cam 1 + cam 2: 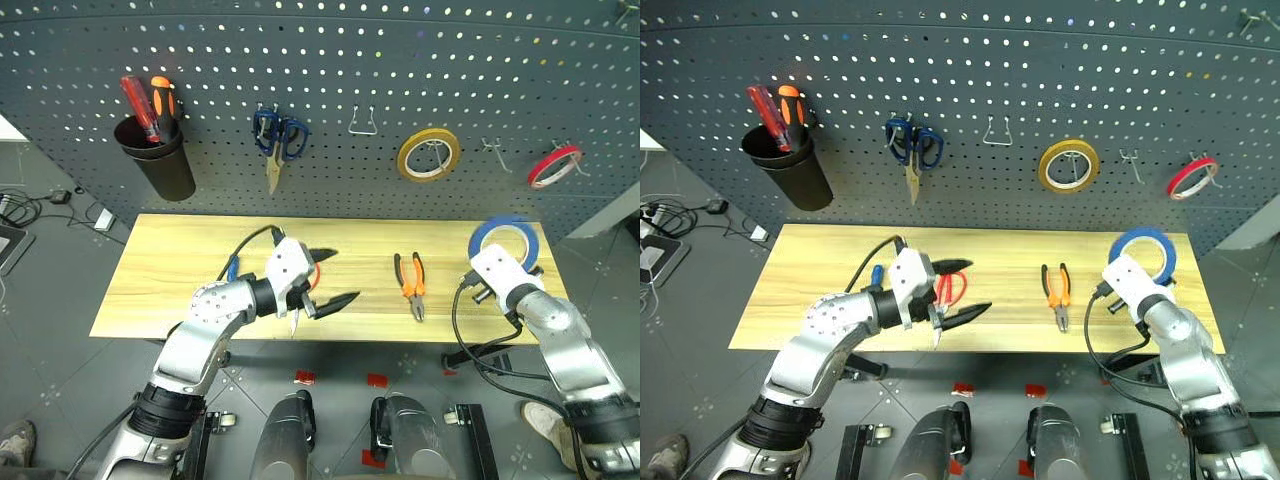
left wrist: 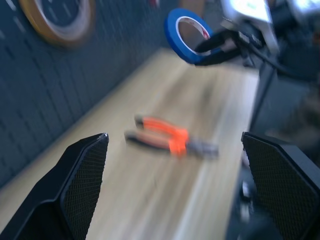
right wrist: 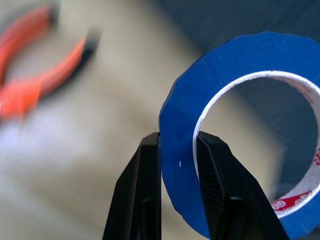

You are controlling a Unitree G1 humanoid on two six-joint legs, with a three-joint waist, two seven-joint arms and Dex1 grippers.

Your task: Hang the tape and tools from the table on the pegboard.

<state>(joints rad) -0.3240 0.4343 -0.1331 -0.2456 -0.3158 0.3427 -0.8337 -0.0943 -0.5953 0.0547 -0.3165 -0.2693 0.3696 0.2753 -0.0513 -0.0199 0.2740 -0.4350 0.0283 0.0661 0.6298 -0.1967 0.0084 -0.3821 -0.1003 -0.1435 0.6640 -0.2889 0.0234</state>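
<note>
Blue tape: the roll (image 3: 240, 125) is up in the air over the right end of the counter, in front of the grey board. It stands on its edge, with its white inside ring showing.
Right gripper: the gripper (image 3: 177, 145) has its jaws clenched on the blue tape, one finger outside the roll and one inside the hole.
Pliers: the orange and black pliers (image 1: 411, 283) lie flat on the counter, between the two arms, tips pointing to the front edge.
Red scissors: the scissors (image 1: 951, 287) lie on the counter, partly hidden behind the left gripper.
Blue screwdriver: the screwdriver (image 1: 877, 275) lies on the counter just behind the left arm (not much of it peeks out).
Left gripper: the gripper (image 1: 330, 279) hangs above the middle of the counter with its jaws spread wide and nothing in them.
Counter: the counter (image 1: 180, 270) is light wood.
Board: the grey board (image 1: 400, 60) with holes holds a black cup (image 1: 160, 160) with a red and an orange screwdriver, dark blue scissors (image 1: 279, 140), a yellow tape roll (image 1: 429, 155) and a thin red roll (image 1: 555, 165).
</note>
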